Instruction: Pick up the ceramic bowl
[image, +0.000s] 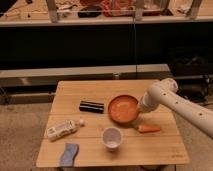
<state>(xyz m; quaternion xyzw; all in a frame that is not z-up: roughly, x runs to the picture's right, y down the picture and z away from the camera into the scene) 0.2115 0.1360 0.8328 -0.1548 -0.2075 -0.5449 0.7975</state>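
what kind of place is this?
Likely a lab or workshop test area: a small wooden table with staged items, the bowl, cup and carrot, and a cluttered workbench behind. The gripper is at the bowl's right rim.

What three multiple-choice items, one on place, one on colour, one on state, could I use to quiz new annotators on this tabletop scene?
1. Where is the gripper?
A. at the ceramic bowl's right rim
B. over the white cup
C. beside the sponge

2. What colour is the ceramic bowl?
A. blue
B. orange
C. black

3. How does the white cup stand?
A. on its side
B. upside down
C. upright, mouth up

Key: 1 A, the arm ends at the bowl's right edge. 2 B, its inside is orange. 3 C, its open mouth faces up.
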